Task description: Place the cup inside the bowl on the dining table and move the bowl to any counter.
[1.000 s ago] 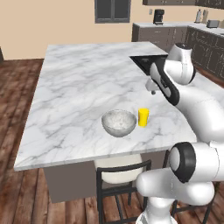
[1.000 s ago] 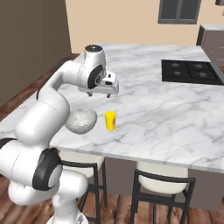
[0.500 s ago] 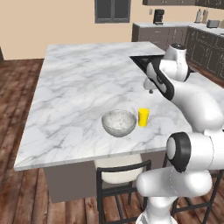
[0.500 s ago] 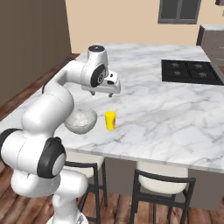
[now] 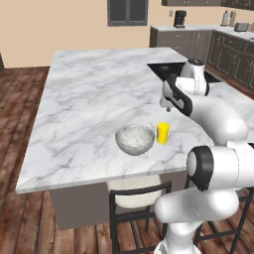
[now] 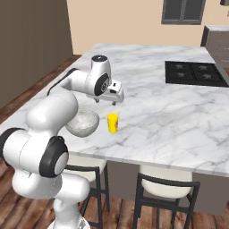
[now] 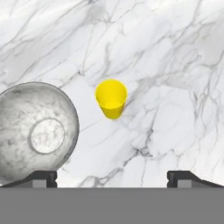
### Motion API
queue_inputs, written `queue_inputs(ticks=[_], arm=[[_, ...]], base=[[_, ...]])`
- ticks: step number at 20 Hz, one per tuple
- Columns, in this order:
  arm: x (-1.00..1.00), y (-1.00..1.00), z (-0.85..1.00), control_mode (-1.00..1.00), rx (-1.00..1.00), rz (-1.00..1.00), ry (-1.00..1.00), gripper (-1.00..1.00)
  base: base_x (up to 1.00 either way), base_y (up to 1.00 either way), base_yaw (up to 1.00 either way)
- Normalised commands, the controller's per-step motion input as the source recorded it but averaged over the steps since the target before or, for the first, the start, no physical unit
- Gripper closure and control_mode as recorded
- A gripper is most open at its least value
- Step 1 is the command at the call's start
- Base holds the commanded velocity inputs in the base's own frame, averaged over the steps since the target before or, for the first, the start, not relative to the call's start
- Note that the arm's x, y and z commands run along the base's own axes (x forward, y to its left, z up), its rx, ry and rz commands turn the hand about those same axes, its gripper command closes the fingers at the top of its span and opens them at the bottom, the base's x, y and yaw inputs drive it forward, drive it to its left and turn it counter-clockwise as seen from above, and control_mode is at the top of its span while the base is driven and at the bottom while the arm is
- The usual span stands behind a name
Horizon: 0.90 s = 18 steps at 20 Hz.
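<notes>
The yellow cup (image 5: 162, 133) stands upright on the marble dining table (image 5: 89, 99), close to its near edge. Just left of it sits the speckled grey bowl (image 5: 135, 139), empty, with a small gap between the two. My gripper (image 5: 167, 105) hangs open above the table, a little beyond the cup and holding nothing. In the right base view the gripper (image 6: 115, 98) is above and behind the cup (image 6: 113, 123), with the bowl (image 6: 82, 124) to the left. The hand view looks down on the cup (image 7: 111, 99) and the bowl (image 7: 35, 131), with my fingertips (image 7: 41, 177) spread wide below them.
A black cooktop (image 6: 192, 74) is set into the table's far right. Stools (image 5: 135, 194) stand under the near edge of the table. A counter over dark cabinets (image 5: 191, 37) runs along the back right wall, with a coffee machine (image 5: 179, 18) on it.
The hand has come down a little and shifted slightly toward the cup. Its jaws stayed open. Cup and bowl have not moved.
</notes>
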Motion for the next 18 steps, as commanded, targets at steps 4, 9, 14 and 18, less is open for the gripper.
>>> queue_inputs(ticks=[4, 9, 14, 18], arm=[[0.23, 0.0, -0.3, -1.0, 0.0, -0.06, -0.03, -1.0], [0.32, 0.0, -0.18, -1.0, 0.0, -0.06, -0.01, -1.0], [0.35, 0.0, -0.05, -1.0, 0.0, -0.07, 0.0, -1.0], [0.3, 0.0, -0.01, -1.0, 0.0, -0.06, 0.0, -1.0]], base=[[0.0, 0.0, 0.0], [0.0, 0.0, 0.0], [0.0, 0.0, 0.0], [0.0, 0.0, 0.0]])
